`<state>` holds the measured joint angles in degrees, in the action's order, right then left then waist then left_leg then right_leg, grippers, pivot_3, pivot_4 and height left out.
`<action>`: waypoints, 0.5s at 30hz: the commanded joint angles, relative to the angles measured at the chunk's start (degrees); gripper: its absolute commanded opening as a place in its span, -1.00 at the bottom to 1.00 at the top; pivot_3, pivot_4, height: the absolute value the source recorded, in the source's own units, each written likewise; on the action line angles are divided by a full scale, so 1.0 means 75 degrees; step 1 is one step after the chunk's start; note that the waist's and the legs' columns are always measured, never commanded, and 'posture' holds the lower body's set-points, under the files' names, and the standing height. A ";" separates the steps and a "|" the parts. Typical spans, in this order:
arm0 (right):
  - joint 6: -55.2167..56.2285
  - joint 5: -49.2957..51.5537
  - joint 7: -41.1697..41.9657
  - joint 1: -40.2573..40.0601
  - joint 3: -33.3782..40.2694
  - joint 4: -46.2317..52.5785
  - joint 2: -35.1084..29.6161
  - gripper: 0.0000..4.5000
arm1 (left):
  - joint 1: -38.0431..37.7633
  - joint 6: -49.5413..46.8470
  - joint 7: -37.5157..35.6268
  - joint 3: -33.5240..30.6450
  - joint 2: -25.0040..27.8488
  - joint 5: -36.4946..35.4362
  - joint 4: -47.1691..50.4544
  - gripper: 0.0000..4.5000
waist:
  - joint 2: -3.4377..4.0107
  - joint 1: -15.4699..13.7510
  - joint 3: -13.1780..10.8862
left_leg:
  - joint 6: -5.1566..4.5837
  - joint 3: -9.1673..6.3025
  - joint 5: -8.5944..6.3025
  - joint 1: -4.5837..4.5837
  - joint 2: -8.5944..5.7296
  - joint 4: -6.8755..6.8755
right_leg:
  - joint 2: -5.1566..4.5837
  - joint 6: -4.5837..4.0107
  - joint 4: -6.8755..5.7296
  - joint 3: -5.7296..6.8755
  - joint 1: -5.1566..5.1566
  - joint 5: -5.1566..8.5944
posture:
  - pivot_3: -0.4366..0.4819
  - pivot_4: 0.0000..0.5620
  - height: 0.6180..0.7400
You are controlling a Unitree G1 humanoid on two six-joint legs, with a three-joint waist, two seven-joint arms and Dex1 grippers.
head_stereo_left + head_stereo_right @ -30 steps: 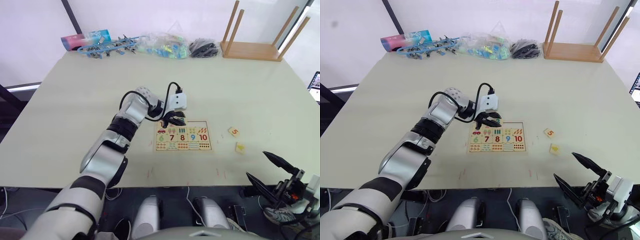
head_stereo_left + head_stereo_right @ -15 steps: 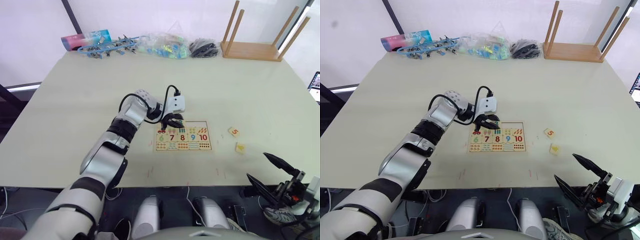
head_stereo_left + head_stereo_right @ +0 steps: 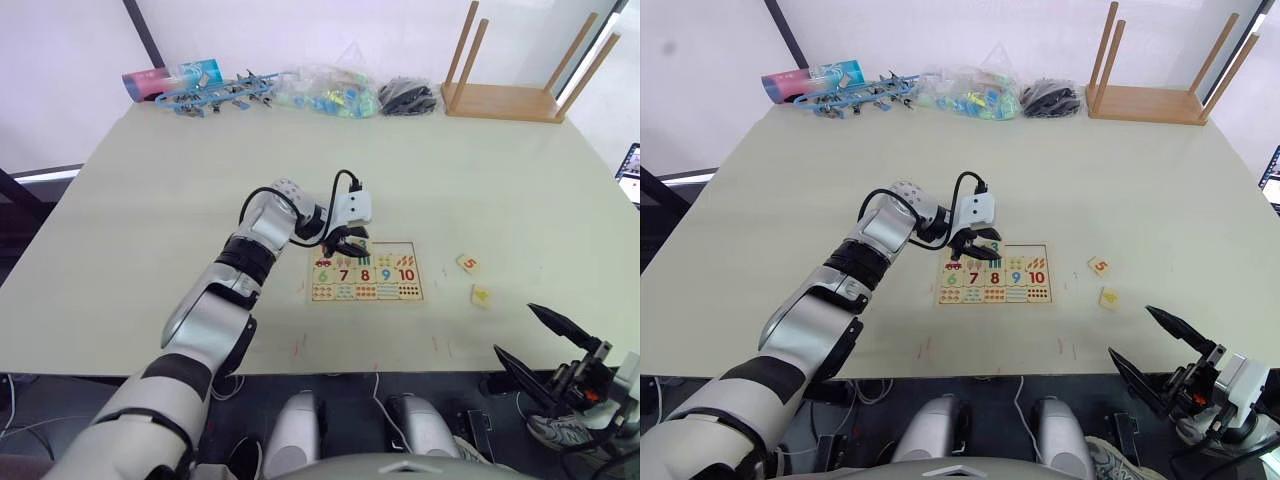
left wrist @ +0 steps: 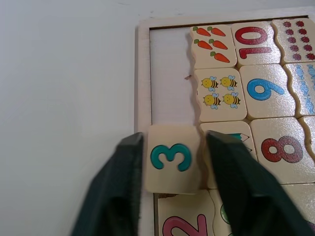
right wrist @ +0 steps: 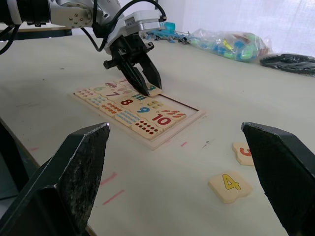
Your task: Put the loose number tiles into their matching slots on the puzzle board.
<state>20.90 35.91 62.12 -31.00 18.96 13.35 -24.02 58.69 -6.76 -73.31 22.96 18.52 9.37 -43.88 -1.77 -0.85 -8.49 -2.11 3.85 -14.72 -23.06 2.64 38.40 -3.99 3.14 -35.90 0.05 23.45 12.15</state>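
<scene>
The puzzle board (image 3: 416, 296) lies on the table in front of me, most of its squares filled. My left gripper (image 3: 350, 244) hovers at its far left corner, opening around the number tile 3 (image 4: 172, 164). That tile sits just over the board's number row, beside the seated tile 2 (image 4: 179, 226). The empty slots (image 4: 170, 78) stretch ahead of it, alongside the carrot and bee picture tiles. Loose tiles 5 (image 3: 467, 264) and 4 (image 3: 481, 295) lie on the table right of the board. My right gripper (image 3: 538, 346) hangs open off the table's near right edge.
An upturned wooden stool (image 3: 505, 100) stands at the far right corner. Along the far edge are a black bundle (image 3: 408, 97), a clear bag of coloured pieces (image 3: 330, 92), blue toys (image 3: 215, 95) and a printed tube (image 3: 165, 80).
My left gripper has eased slightly down toward the board's number row and is opening to let tile 3 go. The right arm has barely moved.
</scene>
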 commanded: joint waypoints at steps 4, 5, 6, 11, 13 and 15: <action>0.0162 0.0041 0.0016 -0.0045 0.0118 0.0175 0.0003 1.00 | 0.0217 0.0114 0.0013 -0.0155 -0.0037 -0.0104 -0.0026 0.97 | 0.0000 0.0000 0.0000 | 0.0000 0.0000 0.0000 0.0000 0.0000 0.0000 | 0.0000 0.0000 0.0000 0.0000 0.0000 0.0000 | -0.05 -0.47 1.00; 0.0164 0.0041 0.0018 -0.0047 0.0118 0.0171 0.0005 1.00 | 0.0221 0.0098 -0.0011 -0.0166 -0.0032 -0.0123 -0.0012 0.97 | 0.0000 0.0001 0.0000 | 0.0000 0.0000 0.0000 0.0000 0.0000 0.0000 | 0.0000 0.0000 0.0000 0.0000 0.0000 0.0000 | -0.05 -0.47 1.00; 0.0164 0.0041 0.0017 -0.0042 0.0118 0.0166 0.0004 1.00 | 0.0230 0.0085 -0.0038 -0.0180 -0.0027 -0.0143 -0.0008 0.97 | 0.0000 0.0000 0.0000 | 0.0000 0.0000 0.0000 0.0000 0.0000 0.0000 | 0.0000 0.0000 0.0000 0.0000 0.0000 0.0000 | -0.05 -0.47 1.00; 0.0193 0.0038 0.0025 -0.0038 0.0113 0.0125 0.0008 1.00 | 0.0421 0.0032 -0.0038 -0.0335 -0.0021 -0.0263 -0.0192 0.97 | 0.0000 -0.0001 0.0000 | 0.0000 0.0000 0.0000 0.0000 0.0000 0.0000 | 0.0000 0.0000 0.0000 0.0000 0.0000 0.0000 | -0.05 -0.47 1.00; 0.0210 0.0034 0.0031 -0.0039 0.0108 0.0108 0.0014 1.00 | 0.0585 0.0026 0.0015 -0.0482 -0.0071 -0.0364 -0.0411 0.97 | 0.0000 -0.0001 0.0000 | 0.0000 0.0000 0.0000 0.0000 0.0000 0.0000 | 0.0000 0.0000 0.0000 0.0000 0.0000 0.0000 | -0.05 -0.47 1.00; 0.0219 0.0037 0.0033 -0.0040 0.0103 0.0104 0.0020 1.00 | 0.0766 0.0046 0.0094 -0.0599 -0.0110 -0.0390 -0.0707 0.97 | 0.0000 -0.0002 0.0000 | 0.0000 0.0000 0.0000 0.0000 -0.0001 0.0000 | 0.0000 0.0000 0.0000 0.0000 0.0000 0.0000 | -0.05 -0.47 1.00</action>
<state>21.45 35.86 62.23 -31.00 18.94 13.18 -23.98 62.09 -6.94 -73.25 20.31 18.10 7.58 -48.50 -1.77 -0.87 -8.49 -2.11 3.84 -14.72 -23.06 2.63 38.40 -3.99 3.15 -35.90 0.06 23.45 12.15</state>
